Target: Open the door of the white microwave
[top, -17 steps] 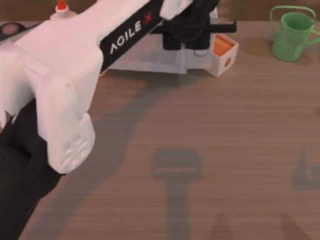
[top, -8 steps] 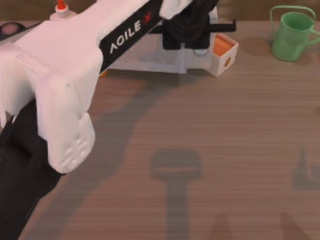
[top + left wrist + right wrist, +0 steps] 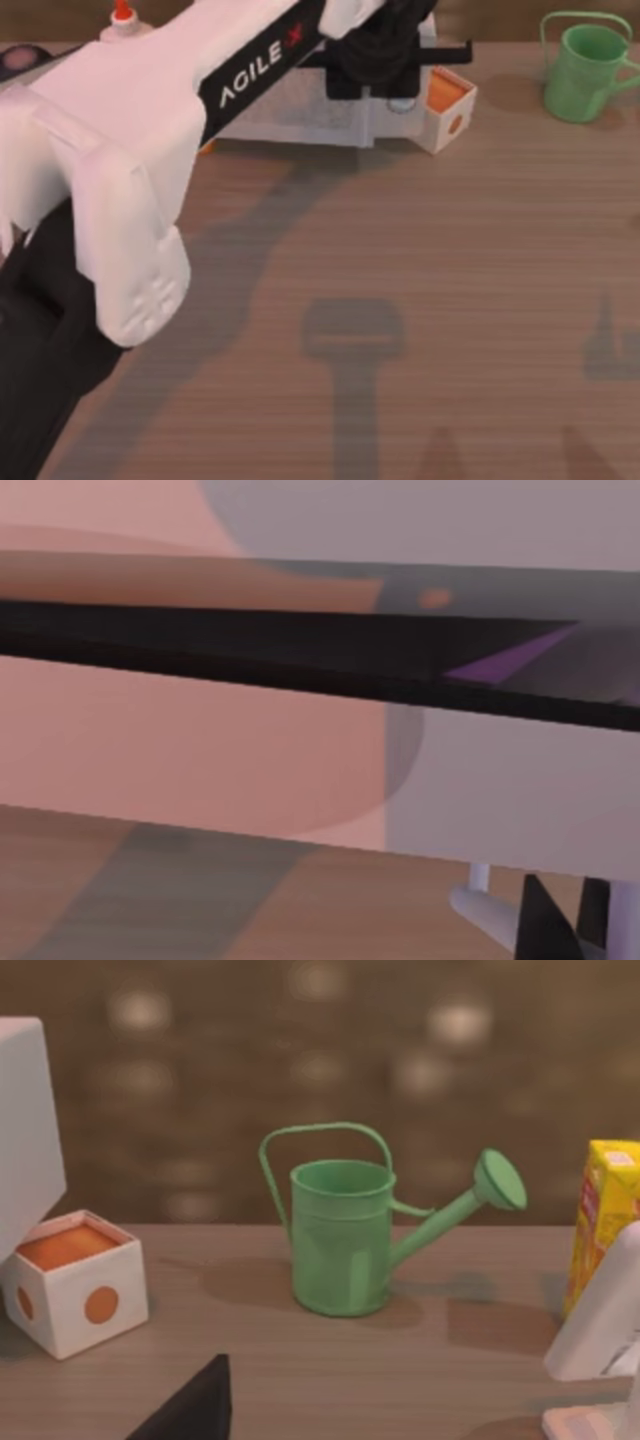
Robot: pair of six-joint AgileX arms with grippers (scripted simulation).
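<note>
Microwave work falls to our left arm, which reaches across the wooden surface [image 3: 450,260] to the far edge. There our left pincer [image 3: 385,55] sits over the white microwave [image 3: 300,110], at the right end of the door [image 3: 290,105]; we cannot tell whether its fingers are spread or pressed together. A small white box with orange inside [image 3: 447,105] stands just right of it, a green watering can [image 3: 585,70] farther right. Our right arm is parked out of the top view.

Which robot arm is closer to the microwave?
The left. Its arm stretches across the table to the microwave, with its gripper right at the front of it. The right arm is not in the top view, parked away from the watering can.
</note>
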